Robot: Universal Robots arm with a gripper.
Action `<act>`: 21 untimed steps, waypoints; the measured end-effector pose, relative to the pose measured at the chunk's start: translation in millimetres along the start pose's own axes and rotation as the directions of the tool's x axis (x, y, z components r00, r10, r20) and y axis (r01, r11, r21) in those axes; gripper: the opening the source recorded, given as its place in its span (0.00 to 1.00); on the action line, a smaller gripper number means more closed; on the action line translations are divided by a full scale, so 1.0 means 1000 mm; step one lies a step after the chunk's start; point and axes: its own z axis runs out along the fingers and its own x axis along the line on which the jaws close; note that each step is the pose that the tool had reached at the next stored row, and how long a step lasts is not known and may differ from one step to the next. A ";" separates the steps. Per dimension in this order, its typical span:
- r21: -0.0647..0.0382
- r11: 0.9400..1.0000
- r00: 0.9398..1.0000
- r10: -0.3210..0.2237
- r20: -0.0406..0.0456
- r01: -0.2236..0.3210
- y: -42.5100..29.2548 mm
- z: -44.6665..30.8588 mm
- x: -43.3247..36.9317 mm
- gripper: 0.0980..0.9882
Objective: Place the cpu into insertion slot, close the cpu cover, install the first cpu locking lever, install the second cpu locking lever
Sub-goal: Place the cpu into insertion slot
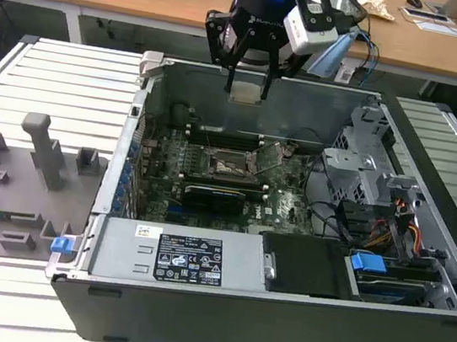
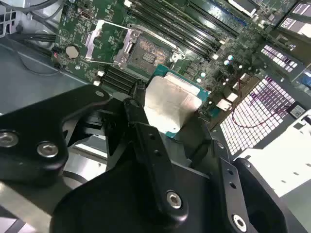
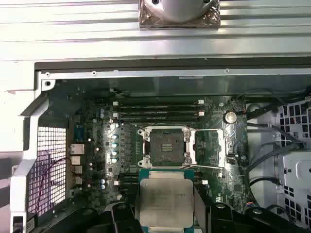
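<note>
My gripper [image 1: 247, 87] hangs above the back of the open computer case, shut on the cpu [image 1: 246, 94], a flat square chip with a dull silver top. In both wrist views the cpu [image 3: 165, 200] [image 2: 171, 99] sits level between the black fingers [image 3: 122, 217]. The insertion slot [image 3: 165, 145] [image 1: 231, 165] lies bare on the green board below, its dark pin field showing. The cpu cover [image 3: 210, 148] [image 2: 108, 40] is swung open beside the slot, on the exterior view's right of it. The cpu is well above the slot and clear of the board.
Long black memory slots [image 3: 158, 109] run behind the socket. A black expansion card [image 1: 212, 194] lies in front of it. The grey power supply [image 1: 182, 258], a drive cage [image 1: 367, 156] with cables and the case walls [image 1: 254, 107] hem the board. A grey fixture tray [image 1: 14, 183] sits outside.
</note>
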 end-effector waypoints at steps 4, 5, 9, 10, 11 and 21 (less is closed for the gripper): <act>-0.002 0.996 0.996 0.085 0.008 -0.085 0.0000 0.0002 0.0000 0.49; -0.002 0.995 0.995 0.100 0.009 -0.100 0.0000 0.0003 0.0000 0.49; -0.003 0.989 0.989 0.145 0.013 -0.145 0.0000 0.0004 0.0000 0.49; -0.004 0.987 0.987 0.161 0.014 -0.161 0.0000 0.0005 0.0000 0.49; -0.004 0.985 0.985 0.174 0.015 -0.174 0.0000 0.0006 0.0000 0.49; -0.009 0.957 0.957 0.290 0.025 -0.290 -0.0001 0.0015 -0.0001 0.49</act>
